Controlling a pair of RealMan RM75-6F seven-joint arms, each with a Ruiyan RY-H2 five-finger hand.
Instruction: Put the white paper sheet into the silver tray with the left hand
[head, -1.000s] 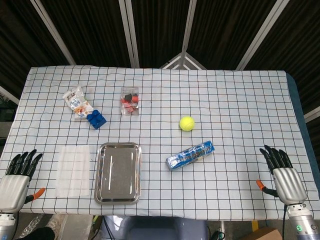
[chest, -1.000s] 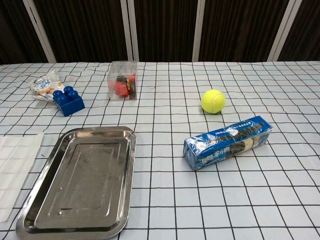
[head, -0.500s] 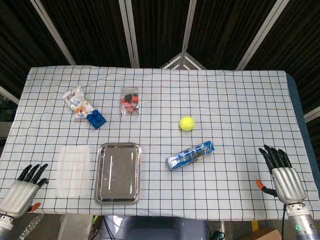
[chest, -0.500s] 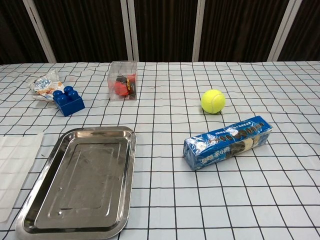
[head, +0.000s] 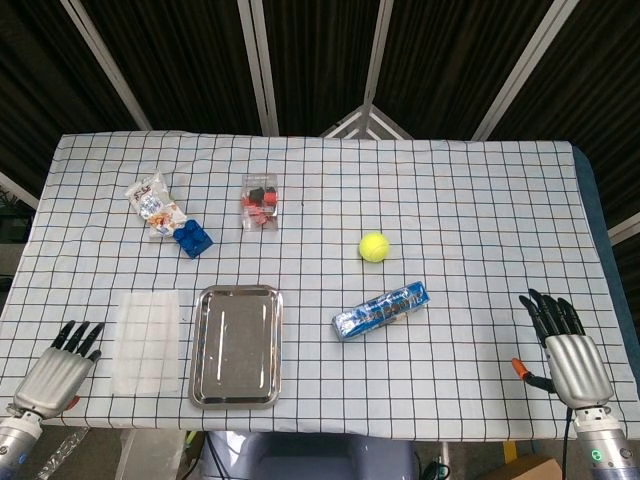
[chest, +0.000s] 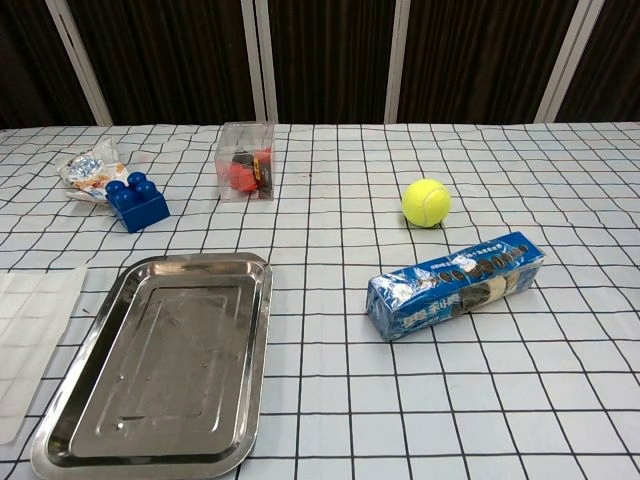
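Two hands have fingers spread, holding nothing: left hand low, right hand higher. The paper lies flat just left of the tray.

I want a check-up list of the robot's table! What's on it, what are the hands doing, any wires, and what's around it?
Surface: table under a white cloth with a black grid, lying flat.
Job's things: white paper sheet lies flat beside the silver tray, on its left; the tray holds nothing.
Clutter: blue block, snack bag, clear box of red and black bits, tennis ball, blue cookie pack.
Robot hands: left robot hand at the near left corner, fingers out, holding nothing; right robot hand at the near right edge, the same.
Cables: black ones by the right wrist and below the table's near edge.
Surroundings: dark panels with pale metal bars behind the table.
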